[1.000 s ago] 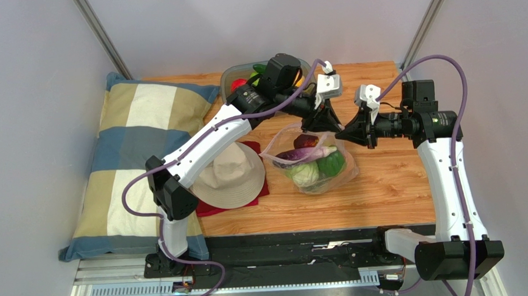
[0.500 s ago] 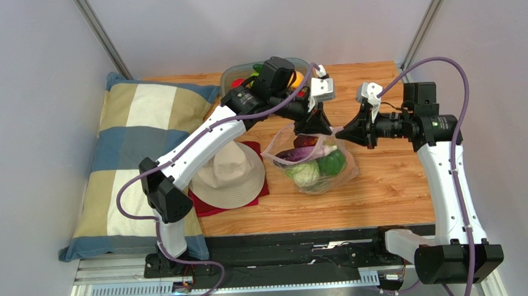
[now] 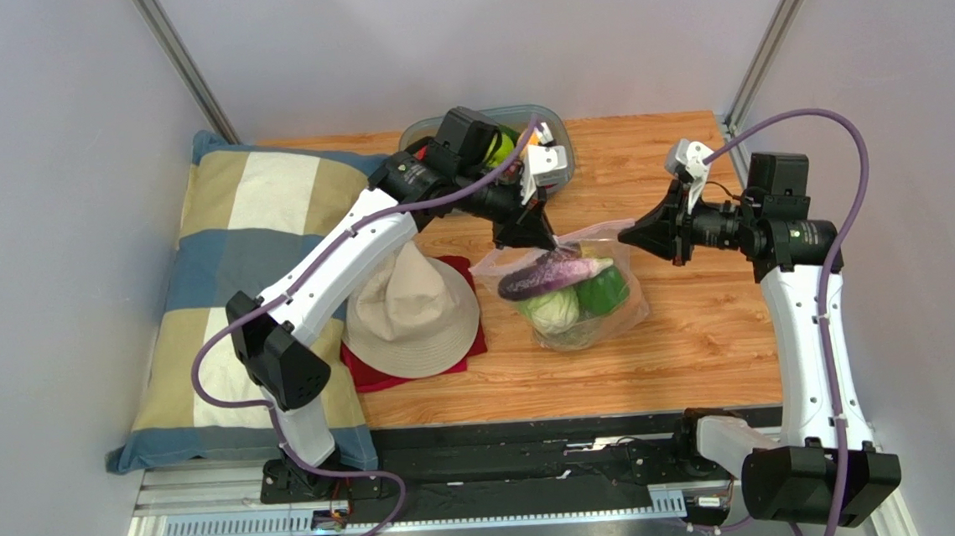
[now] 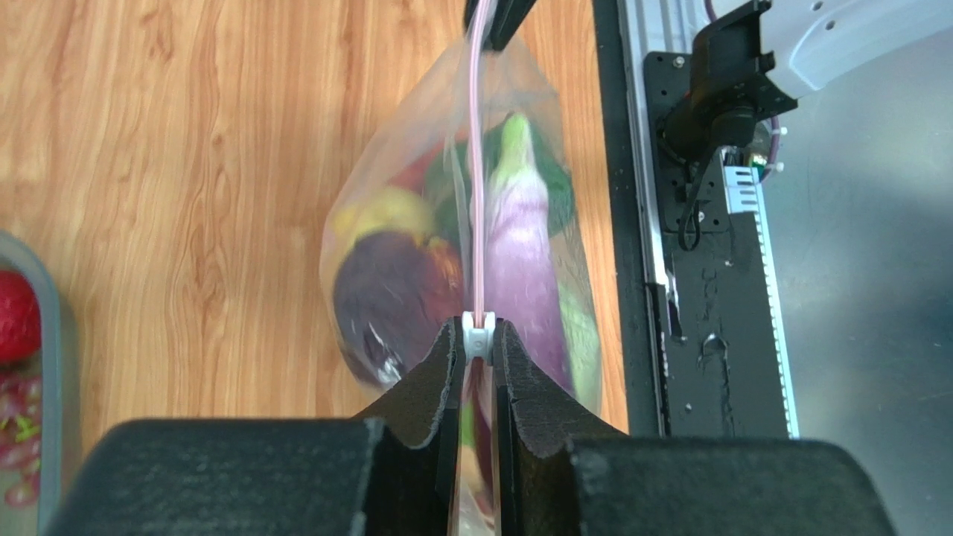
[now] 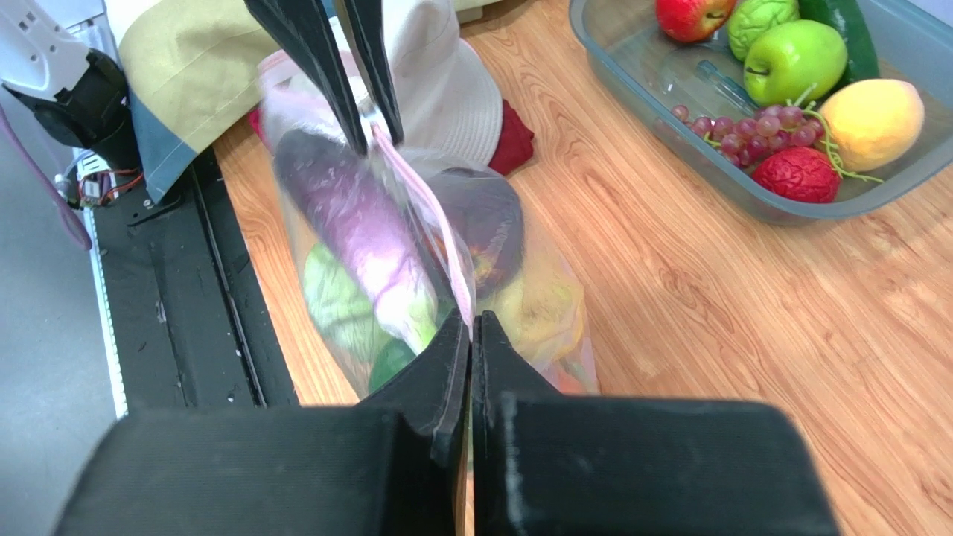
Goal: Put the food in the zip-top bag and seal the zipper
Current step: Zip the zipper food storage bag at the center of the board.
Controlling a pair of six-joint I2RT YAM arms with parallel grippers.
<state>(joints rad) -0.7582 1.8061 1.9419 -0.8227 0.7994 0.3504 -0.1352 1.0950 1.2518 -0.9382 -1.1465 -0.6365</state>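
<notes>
Counted on the bench (image 3: 702,328): one zip-top bag (image 3: 573,289), one grey bowl (image 5: 643,89), one hat (image 3: 413,317), one red cloth (image 3: 383,376) under the hat, and one checked pillow (image 3: 231,273) at the left.

Inside the bag, five pieces of food to make out — a purple eggplant (image 3: 553,273) on top, a pale cabbage (image 3: 553,313) and a green pepper (image 3: 601,292) below it, plus a dark purple piece (image 4: 386,296) and a yellow one (image 4: 375,212) on the far side. In the bowl at the far edge, seven more pieces, among them a green apple (image 5: 794,61) and a bunch of grapes (image 5: 738,123).

Two arms. On the left, reaches far over the hat, then angles down and right to about the middle of the bag's mouth; left pincer (image 4: 478,346) clamped on the zipper (image 4: 479,168), a small white slider right at the fingertips. On the right, rises from the near right corner with the forearm turned left; right pincer (image 5: 470,335) pressed together on the zipper's right end. Pink strip straight between the two — bag mid-bench, just right of the hat.
</notes>
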